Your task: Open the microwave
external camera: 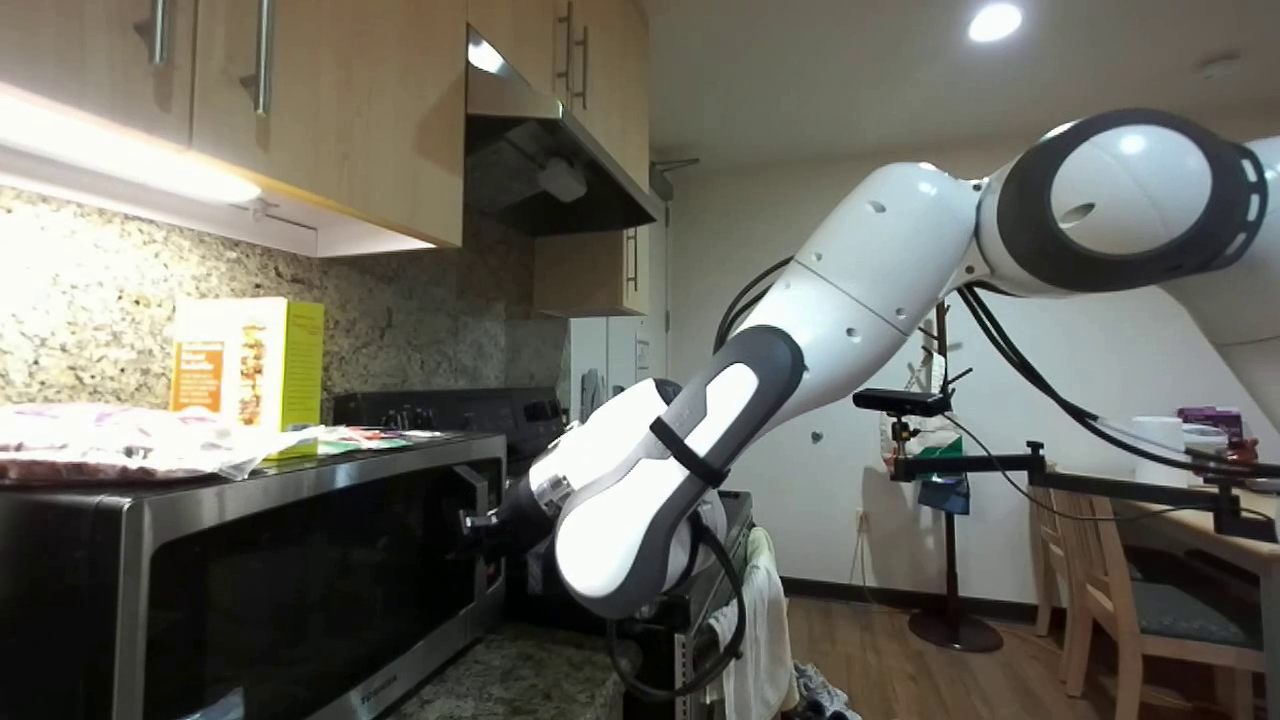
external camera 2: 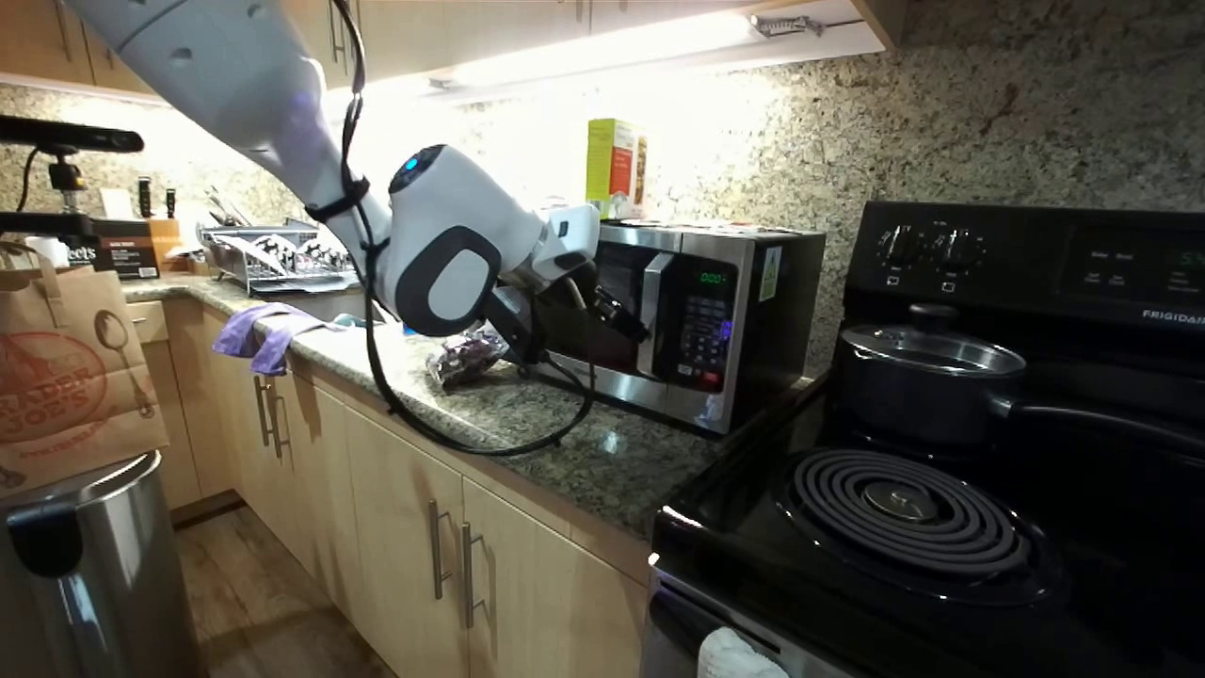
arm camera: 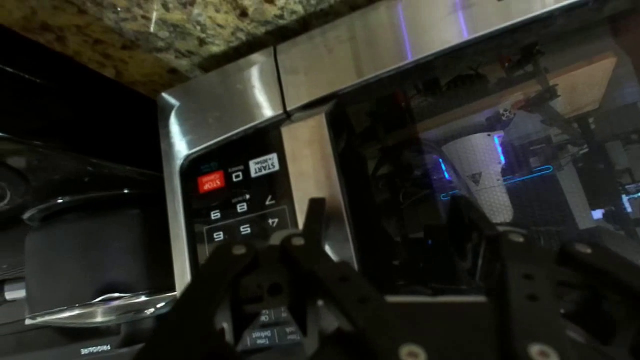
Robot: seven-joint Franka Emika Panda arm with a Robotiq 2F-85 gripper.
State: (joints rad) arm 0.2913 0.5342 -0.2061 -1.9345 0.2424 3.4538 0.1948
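The microwave [external camera 2: 692, 325] is seated on the counter [external camera 2: 602, 480], its door [external camera: 320, 570] closed; the pincer [arm camera: 390, 210] is spread wide before it, one finger [arm camera: 314, 222] overlapping the handle [arm camera: 311, 160] in the wrist view, though contact cannot be told; the reach seems in hand; next, the handle should be straddled, gripped and drawn outward.

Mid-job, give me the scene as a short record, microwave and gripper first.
Appliance: boxy stainless-steel microwave, dark-windowed door shut
Pull: upright silver bar handle
Gripper: black two-fingered gripper, open, one fingertip overlapping the handle in the wrist view
Contact: cannot tell
On microwave: yellow-green and orange cardboard box, clear plastic bag
Nearby: black stove with lidded black pot
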